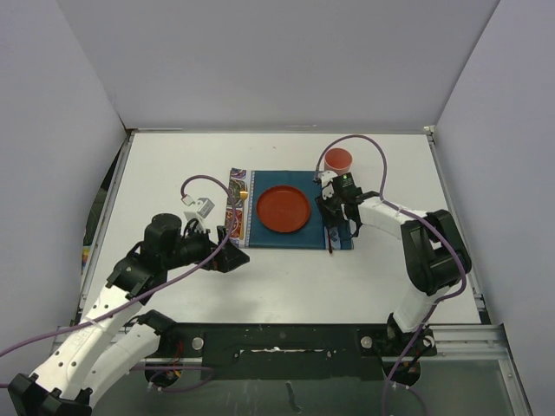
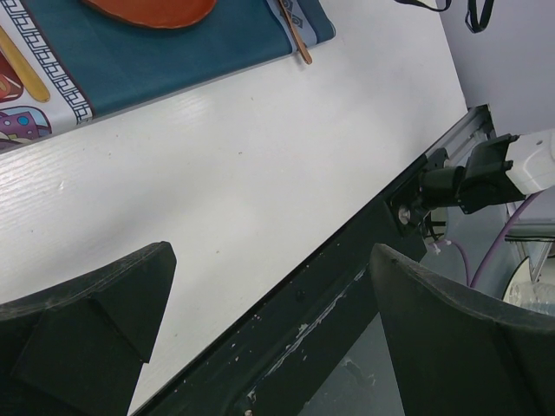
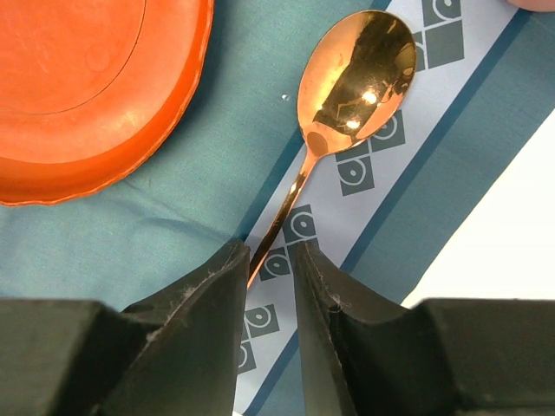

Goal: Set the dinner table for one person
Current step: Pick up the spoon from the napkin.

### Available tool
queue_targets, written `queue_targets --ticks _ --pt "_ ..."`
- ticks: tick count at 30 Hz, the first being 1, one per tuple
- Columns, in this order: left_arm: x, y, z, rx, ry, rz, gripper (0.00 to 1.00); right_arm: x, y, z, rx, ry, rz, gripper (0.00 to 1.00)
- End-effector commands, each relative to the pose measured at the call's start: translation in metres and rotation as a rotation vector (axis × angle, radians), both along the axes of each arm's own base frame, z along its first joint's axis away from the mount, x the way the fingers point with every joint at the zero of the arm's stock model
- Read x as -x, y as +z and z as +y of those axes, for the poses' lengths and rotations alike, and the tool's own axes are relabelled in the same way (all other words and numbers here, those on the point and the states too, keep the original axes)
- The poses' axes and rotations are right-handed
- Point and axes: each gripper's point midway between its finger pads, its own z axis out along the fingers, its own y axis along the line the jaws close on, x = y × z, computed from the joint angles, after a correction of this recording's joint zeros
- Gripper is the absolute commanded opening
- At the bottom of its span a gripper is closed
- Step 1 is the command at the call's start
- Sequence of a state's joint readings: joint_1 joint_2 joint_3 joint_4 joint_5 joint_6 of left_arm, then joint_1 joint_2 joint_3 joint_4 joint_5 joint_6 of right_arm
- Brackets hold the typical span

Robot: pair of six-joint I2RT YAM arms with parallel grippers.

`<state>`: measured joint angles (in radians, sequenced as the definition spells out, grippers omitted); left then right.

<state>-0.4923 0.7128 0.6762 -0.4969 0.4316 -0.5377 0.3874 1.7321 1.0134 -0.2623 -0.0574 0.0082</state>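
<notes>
White desk (image 2: pixel 260 217) fills the space under my left fingers (image 2: pixel 95 321), which hang spread wide with nothing in them, high above it. That desk is the one being set, and it runs on beneath everything ahead.

Farther out, my right fingers (image 3: pixel 199 329) are parted only a little, astride the thin handle of the spoon (image 3: pixel 355 78). The gap looks wider than the handle, so I judge the spoon released. Even so, the handle lies right against the left of the 2 pads. The spoon rests on the patterned end of the placemat (image 3: pixel 173 199), its bowl pointing away from these fingers. The plate (image 3: pixel 78 87) sits just ahead of them and to their left.

My worry is lifting off at a slant. That pad could catch the handle and swing the spoon crooked, nudging it toward the plate's rim or toward the mat's edge on the right.

Only the right wrist view shows the handle inside the gap; from above, my wrist covers most of it. The top view alone shows more than a sliver of the cup (image 1: pixel 338 159) beyond my right fingers, past the mat's far corner. The left wrist view alone shows the desk's near edge up close.
</notes>
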Motion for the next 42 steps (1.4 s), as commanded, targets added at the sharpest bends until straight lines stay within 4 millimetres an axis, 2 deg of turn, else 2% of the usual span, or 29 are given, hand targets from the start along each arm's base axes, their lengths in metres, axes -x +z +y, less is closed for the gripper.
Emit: queue_targets --ticks 1,6,10,11,17,26,30,34,38,42 --pt "0.0 0.014 -0.003 0.03 -0.019 -0.064 0.98 -0.002 -0.001 0.012 -0.037 0.02 -0.001 0.29" --pt "0.001 0.014 -0.002 0.035 -0.013 -0.062 0.98 -0.002 -0.003 0.016 -0.043 0.024 0.011 0.25" --pt "0.003 0.014 0.0 0.036 -0.006 -0.062 0.98 -0.007 0.007 0.02 -0.063 0.023 -0.009 0.08" --pt "0.003 0.015 0.0 0.036 -0.004 -0.062 0.98 -0.008 0.011 0.022 -0.071 0.024 -0.017 0.06" --pt "0.004 0.016 0.0 0.038 -0.006 -0.059 0.98 -0.021 0.033 0.03 -0.103 0.021 -0.066 0.06" --pt "0.005 0.017 0.0 0.038 -0.014 -0.061 0.98 -0.023 0.043 0.026 -0.093 0.025 -0.111 0.05" --pt "0.005 0.018 0.0 0.036 -0.017 -0.067 0.98 -0.026 0.047 0.017 -0.09 -0.026 -0.095 0.0" --pt "0.003 0.017 -0.002 0.03 -0.032 -0.067 0.98 -0.026 0.05 0.013 -0.113 -0.075 -0.082 0.0" --pt "0.002 0.017 -0.006 0.032 -0.047 -0.062 0.98 -0.024 0.052 0.019 -0.096 -0.033 -0.091 0.0" --pt "0.0 0.019 -0.007 0.032 -0.052 -0.065 0.98 -0.02 0.058 0.014 -0.061 0.002 -0.119 0.0"
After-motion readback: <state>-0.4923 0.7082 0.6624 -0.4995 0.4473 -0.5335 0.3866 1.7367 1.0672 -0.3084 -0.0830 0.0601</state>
